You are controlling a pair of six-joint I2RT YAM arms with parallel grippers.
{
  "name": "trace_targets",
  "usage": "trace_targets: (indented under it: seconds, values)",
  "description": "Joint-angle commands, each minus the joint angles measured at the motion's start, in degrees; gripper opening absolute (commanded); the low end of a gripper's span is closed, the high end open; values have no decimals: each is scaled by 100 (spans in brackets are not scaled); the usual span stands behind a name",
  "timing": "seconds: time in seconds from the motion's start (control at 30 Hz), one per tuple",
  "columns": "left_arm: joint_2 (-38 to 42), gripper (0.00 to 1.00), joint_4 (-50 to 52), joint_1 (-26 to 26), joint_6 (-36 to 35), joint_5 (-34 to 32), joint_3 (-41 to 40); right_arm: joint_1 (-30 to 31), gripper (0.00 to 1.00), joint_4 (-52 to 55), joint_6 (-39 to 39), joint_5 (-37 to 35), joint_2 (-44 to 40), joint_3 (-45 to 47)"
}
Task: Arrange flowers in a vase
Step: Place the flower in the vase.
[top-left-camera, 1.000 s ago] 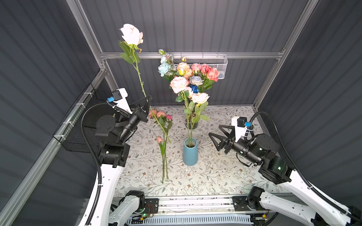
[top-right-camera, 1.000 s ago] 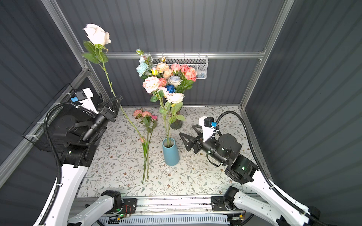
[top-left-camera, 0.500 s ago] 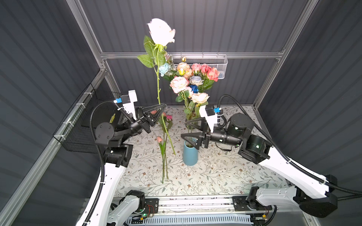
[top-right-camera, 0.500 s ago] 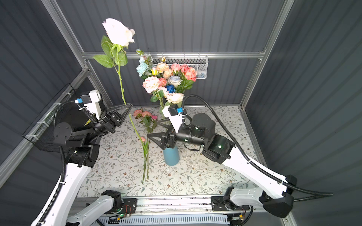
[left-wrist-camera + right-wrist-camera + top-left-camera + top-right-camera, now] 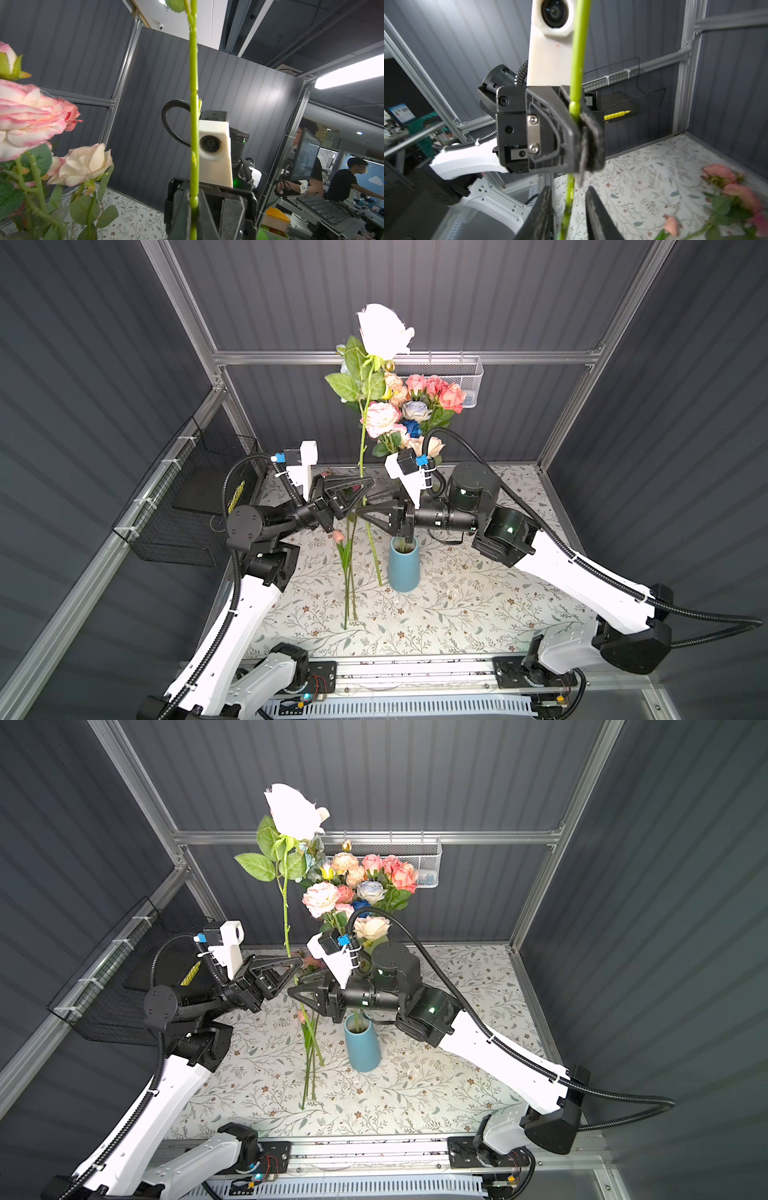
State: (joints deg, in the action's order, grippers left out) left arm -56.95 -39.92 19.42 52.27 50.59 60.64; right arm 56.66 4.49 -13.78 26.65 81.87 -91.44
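1. Dark ribbed walls (image 5: 415, 281) boxed in the cell where a cream rose (image 5: 384, 331) stood upright in mid-air. Its bloom topped the bouquet (image 5: 415, 410), and its lower stem end hung just beside the blue vase (image 5: 403, 568), not in it.
2. Its stem (image 5: 193, 83) looked thin, knobbly and fairly stiff. The flower was judged light but top-heavy, liable to swivel or slide in a loose pinch, with fabric petals that would crush.
3. The best hold appeared to be bare stem below the leaves, close against a knuckle-like node and low enough to steer the end into the vase mouth.
4. The left gripper (image 5: 582, 133) was clamped on that stem, its pads pressed together around it just under a node.
5. The right gripper (image 5: 569, 193) straddled the stem just below, its 2 fingers apart, with a gap showing on either side in the right wrist view.
6. Several pink flowers (image 5: 733, 195) lay on the sprigged tablecloth (image 5: 478, 605) beside the vase, not yet arranged.
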Motion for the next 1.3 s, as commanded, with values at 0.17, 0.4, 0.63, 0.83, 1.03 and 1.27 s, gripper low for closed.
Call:
trace_targets:
  seconds: [0.17, 0.4, 0.63, 0.83, 1.03, 1.27]
  values:
    - [468, 100, 744, 18, -581, -751, -228, 23, 0, -435, 143, -633, -750, 856]
    - [1641, 100, 3052, 18, -2150, -2898, -466, -74, 0, -1068, 1020, -2759, -1724, 1932]
    - [1904, 100, 4017, 18, -2338, -3442, -868, -520, 0, -1925, 992, -2734, -1439, 2174]
    - [2164, 100, 4361, 18, -2436, -3687, -1131, -605, 0, -2382, 1049, -2784, -1107, 2526]
    - [2232, 100, 4709, 18, -2467, -3972, -1325, -588, 0, -2623, 686, -2802, -1147, 3314]
    - [2014, 100, 5056, 17, -2319, -4332, -1525, -465, 42, -2608, 134, -2981, -1545, 4164]
